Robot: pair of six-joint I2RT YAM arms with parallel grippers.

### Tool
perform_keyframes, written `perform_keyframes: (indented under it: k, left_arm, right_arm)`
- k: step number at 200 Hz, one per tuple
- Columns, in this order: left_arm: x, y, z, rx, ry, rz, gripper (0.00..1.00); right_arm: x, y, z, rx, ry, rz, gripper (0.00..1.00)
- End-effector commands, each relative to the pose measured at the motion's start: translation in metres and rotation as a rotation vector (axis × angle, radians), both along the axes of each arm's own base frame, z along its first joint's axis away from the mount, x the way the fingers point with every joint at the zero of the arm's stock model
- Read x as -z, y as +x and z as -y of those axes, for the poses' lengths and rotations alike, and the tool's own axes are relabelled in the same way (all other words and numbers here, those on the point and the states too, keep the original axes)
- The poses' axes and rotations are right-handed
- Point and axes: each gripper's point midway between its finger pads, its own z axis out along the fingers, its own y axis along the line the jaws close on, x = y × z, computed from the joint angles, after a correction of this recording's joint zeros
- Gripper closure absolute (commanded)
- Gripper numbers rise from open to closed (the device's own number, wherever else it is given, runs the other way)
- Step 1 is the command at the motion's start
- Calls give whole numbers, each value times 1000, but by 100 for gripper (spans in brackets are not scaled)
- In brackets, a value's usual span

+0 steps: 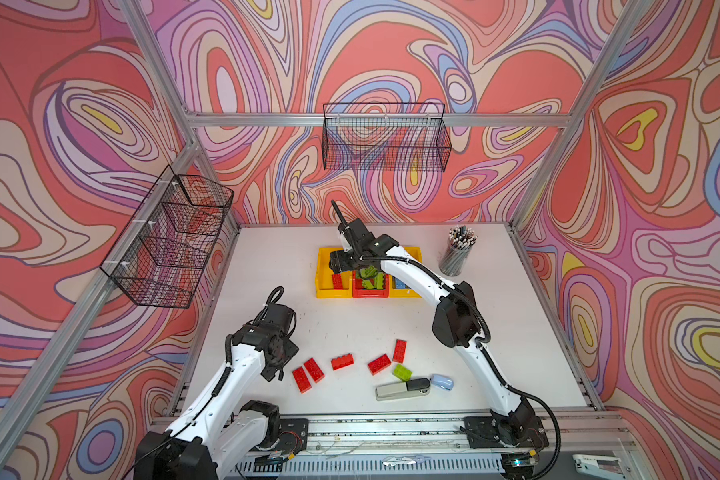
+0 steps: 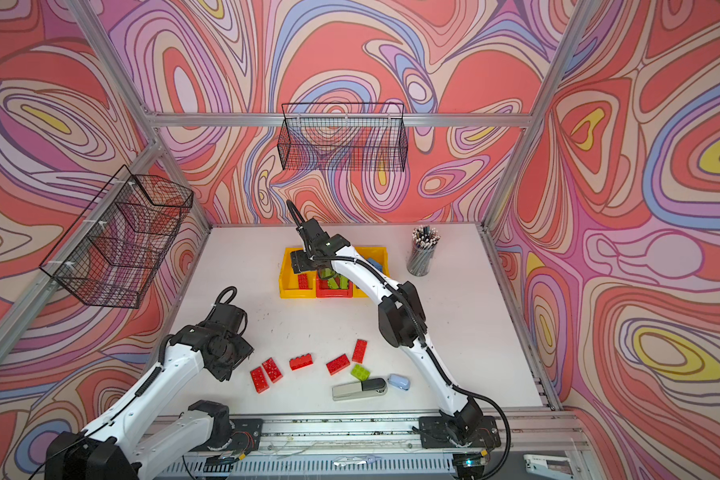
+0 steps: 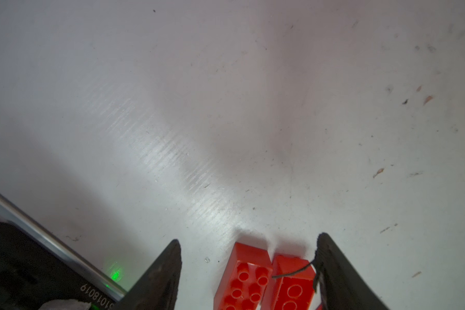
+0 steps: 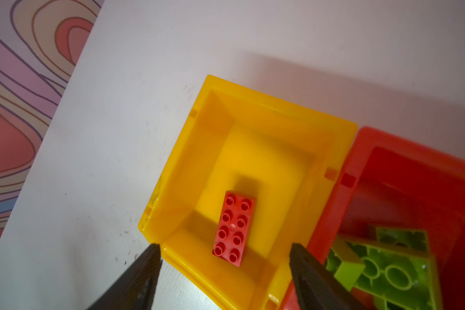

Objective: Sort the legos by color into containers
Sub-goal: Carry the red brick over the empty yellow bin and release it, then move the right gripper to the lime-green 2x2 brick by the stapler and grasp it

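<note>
I'm looking down on a white bench (image 1: 267, 320), scuffed and speckled with dirt, boxed in by aluminium rails (image 1: 350, 119) and walls (image 1: 391, 50) of swirling red, lilac and cream. Two black wire baskets hang there: a long basket (image 1: 385, 137) on the back wall and a tiered basket (image 1: 171, 237) on the left wall. One mesh pencil cup (image 1: 456, 253) stands by the bench's far right corner.

Three bins sit touching in a row near the middle of the far edge: a yellow bin (image 4: 188, 150), a red bin (image 4: 360, 150) and a second yellow bin (image 1: 399, 293). My right tool (image 4: 224, 247) hangs over the yellow bin, jaws spread and gripping nothing, and one red brick (image 4: 235, 228) lies studs-up on that bin's floor. The red bin holds green bricks (image 4: 387, 268); I can't count them.

Along the near edge lie five loose red bricks (image 1: 342, 361), one green brick (image 1: 403, 371), one stapler (image 1: 402, 388) and one pale-blue mouse-shaped item (image 1: 442, 381). My left tool (image 3: 249, 239) is released, jaws apart over two of those red bricks
</note>
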Motion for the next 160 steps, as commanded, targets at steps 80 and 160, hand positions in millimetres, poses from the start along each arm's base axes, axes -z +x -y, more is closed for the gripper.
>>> perform_keyframes:
  k: [80, 160]
  left_arm:
    - [-14, -4, 23, 168, -4, 12, 35]
    - [-5, -36, 23, 189, -17, -8, 35]
  right_arm:
    - [-53, -53, 65, 142, -19, -32, 18]
    - [8, -229, 167, 137, -270, -259, 19]
